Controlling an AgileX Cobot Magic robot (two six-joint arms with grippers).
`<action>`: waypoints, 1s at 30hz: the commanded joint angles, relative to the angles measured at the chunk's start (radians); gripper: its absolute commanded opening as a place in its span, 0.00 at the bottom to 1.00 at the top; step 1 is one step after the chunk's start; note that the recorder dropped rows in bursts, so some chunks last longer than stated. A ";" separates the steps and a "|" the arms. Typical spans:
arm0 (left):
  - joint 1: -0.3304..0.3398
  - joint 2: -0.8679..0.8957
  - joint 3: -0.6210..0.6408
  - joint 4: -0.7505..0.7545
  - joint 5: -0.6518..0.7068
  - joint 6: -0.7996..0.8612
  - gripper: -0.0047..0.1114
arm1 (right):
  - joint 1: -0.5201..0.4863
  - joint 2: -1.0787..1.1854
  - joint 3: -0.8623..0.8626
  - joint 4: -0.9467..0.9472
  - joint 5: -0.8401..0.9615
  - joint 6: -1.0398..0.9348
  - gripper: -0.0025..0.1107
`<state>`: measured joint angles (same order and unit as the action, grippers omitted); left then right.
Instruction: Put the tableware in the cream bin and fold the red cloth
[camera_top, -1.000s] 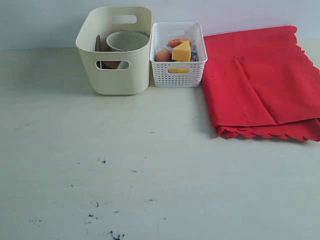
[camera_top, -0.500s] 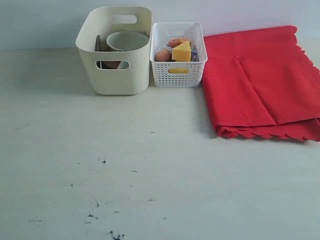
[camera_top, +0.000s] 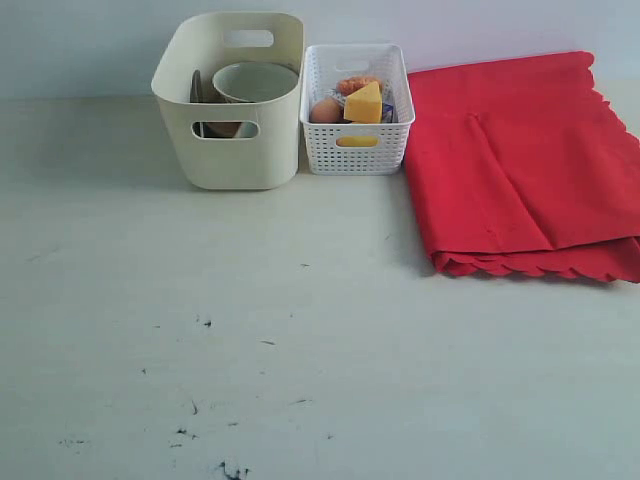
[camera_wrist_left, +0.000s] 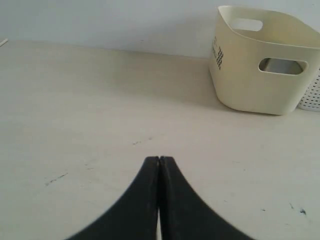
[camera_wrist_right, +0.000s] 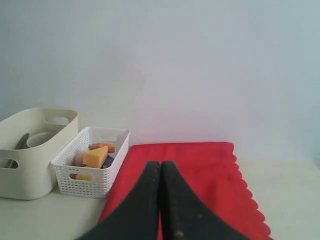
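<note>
Both pincers were clamped fully closed with nothing in them. The left gripper (camera_wrist_left: 159, 159) had its black fingers pressed tip to tip over bare table (camera_wrist_left: 75, 125), well apart from the cream bin (camera_top: 235, 150). The right gripper (camera_wrist_right: 160, 163) was pinched together the same way, pointed at the red cloth (camera_top: 520, 170). Neither one showed in the exterior view.

Nothing stood between the left pincer and the bin, just open tabletop with a few dark scuff marks (camera_top: 200, 322) well out in front of the bin.

Just beside the bin sat the white lattice basket (camera_top: 356, 160), between it and the cloth. It held the cheese wedge (camera_top: 364, 103), an egg (camera_top: 325, 110) and something orange (camera_top: 357, 84) behind them that I couldn't make out. Inside the bin the pale bowl (camera_top: 255, 80) sat upright near the rim. The brown plate (camera_top: 197, 88) stood on edge between the bowl and the bin wall farthest from the basket. Anything deeper down was hidden by the walls.

The cloth lay flat on the far side of the basket from the bin, right next to the basket; couldn't tell if they touched. It was doubled over in layers, with a straight fold edge across the top layer and scalloped hems stacked along the front. Way wider than the bin.
</note>
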<state>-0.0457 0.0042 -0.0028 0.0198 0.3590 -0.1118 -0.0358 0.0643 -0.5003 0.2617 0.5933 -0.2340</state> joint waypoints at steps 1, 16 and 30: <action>0.003 -0.004 0.003 0.005 -0.003 0.001 0.04 | 0.001 -0.003 0.117 0.026 -0.154 -0.002 0.02; 0.003 -0.004 0.003 0.005 -0.003 0.001 0.04 | 0.122 -0.003 0.450 0.042 -0.463 -0.008 0.02; 0.003 -0.004 0.003 0.005 -0.003 0.001 0.04 | 0.122 -0.003 0.500 0.021 -0.462 -0.005 0.02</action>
<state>-0.0457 0.0042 -0.0028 0.0198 0.3590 -0.1118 0.0834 0.0661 -0.0054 0.3043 0.1317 -0.2361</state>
